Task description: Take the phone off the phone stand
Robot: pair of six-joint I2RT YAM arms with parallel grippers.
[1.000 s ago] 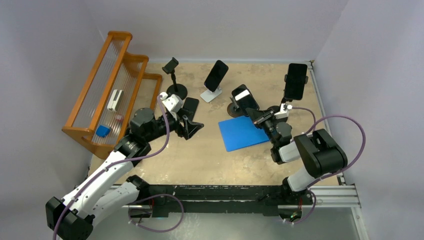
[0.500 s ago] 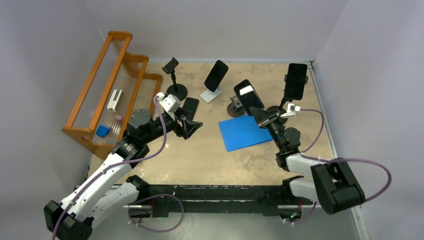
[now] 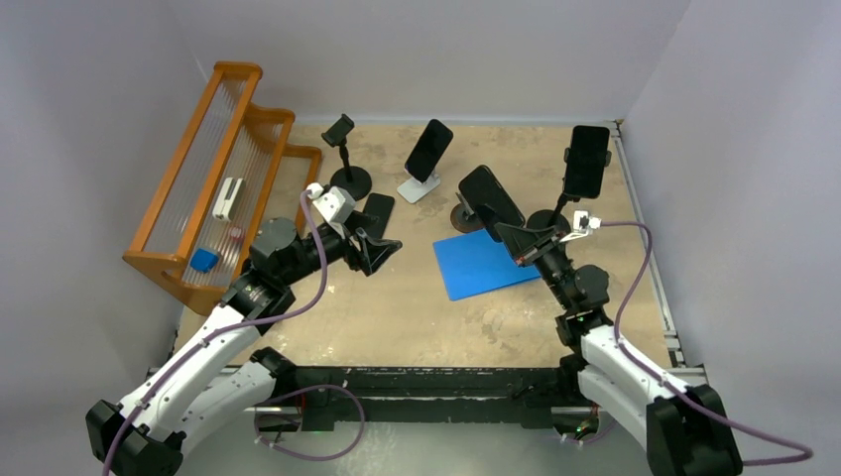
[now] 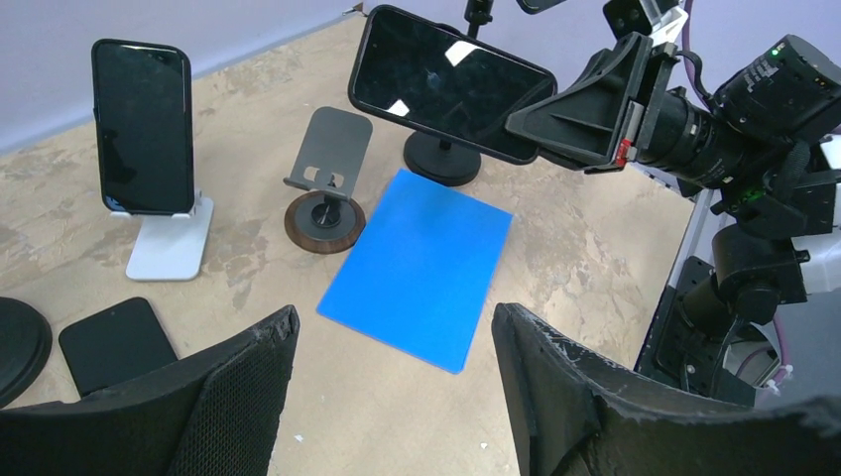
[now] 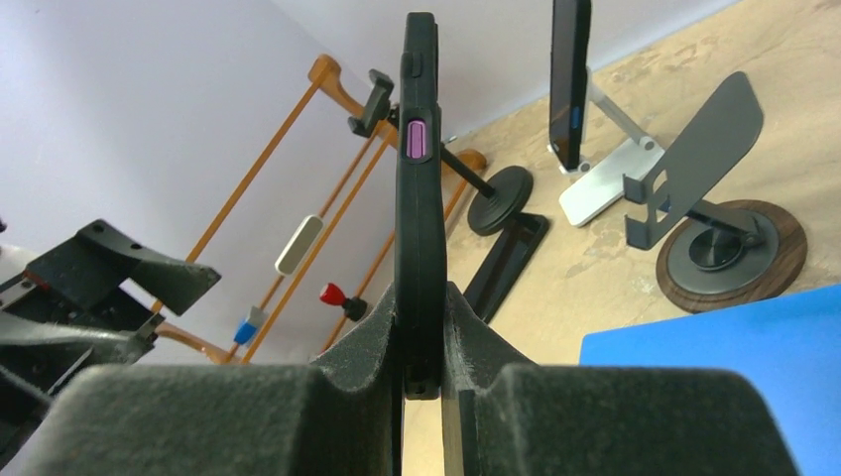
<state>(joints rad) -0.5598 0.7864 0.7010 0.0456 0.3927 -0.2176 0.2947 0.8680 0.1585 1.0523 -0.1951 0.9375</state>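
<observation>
**Phone** (image 3: 491,196): black, dark screen. Held in the air and tilted, apart from its stand, over the far edge of the blue mat.

**Right hand** (image 3: 516,236): pinching the phone's lower end by front and back, one pad on each face.

**Phone stand** (image 4: 325,188): grey plate with a lip on a round wooden base. It stands on the tabletop (image 3: 417,307) just beyond the mat, below and beside the held phone.

**Blue mat** (image 3: 483,263): flat rectangle, mid-tabletop.

**Left hand** (image 4: 392,332): fingers spread wide, holding nothing, high over the tabletop left of the mat.

**Flat phone** (image 3: 377,210): lying on the tabletop near the left hand.

**Second phone** (image 3: 428,149): propped on a white stand (image 3: 417,188).

**Third phone** (image 3: 587,161): clamped upright on a tall stand, far right.

**Clamp stand** (image 3: 342,149): black, on a round base.

**Wooden rack** (image 3: 213,178): orange, along the left edge.
</observation>
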